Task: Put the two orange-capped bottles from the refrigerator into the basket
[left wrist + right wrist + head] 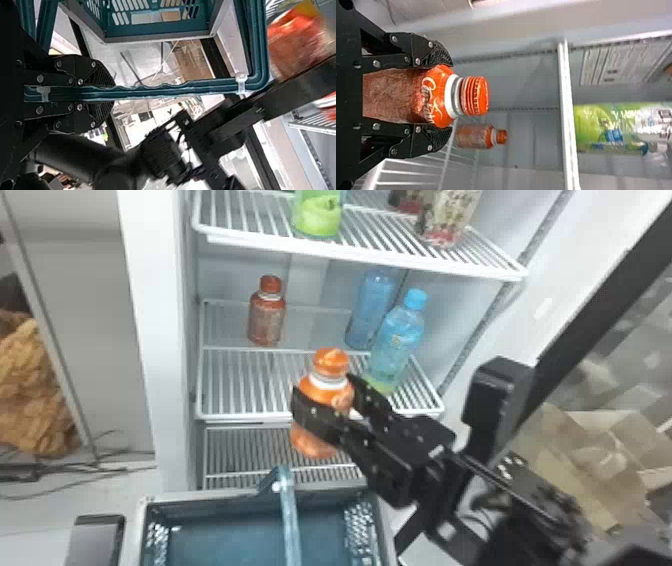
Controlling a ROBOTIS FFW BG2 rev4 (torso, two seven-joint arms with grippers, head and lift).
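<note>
At the refrigerator, we find our right gripper pinching 1 orange-capped bottle, our left gripper closed on the handle of the basket. We note the other bottle on a wire shelf.

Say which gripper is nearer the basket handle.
Left: the left gripper is closed around the handle. The right gripper is away from it, holding an orange-capped bottle by the refrigerator shelf.

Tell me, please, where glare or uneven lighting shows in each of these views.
Head view: pale glints on the orange cap of the held bottle; left wrist view: a bright, washed-out background behind the dark basket handle; right wrist view: whitish glare on the green container beyond the shelf edge.
</note>
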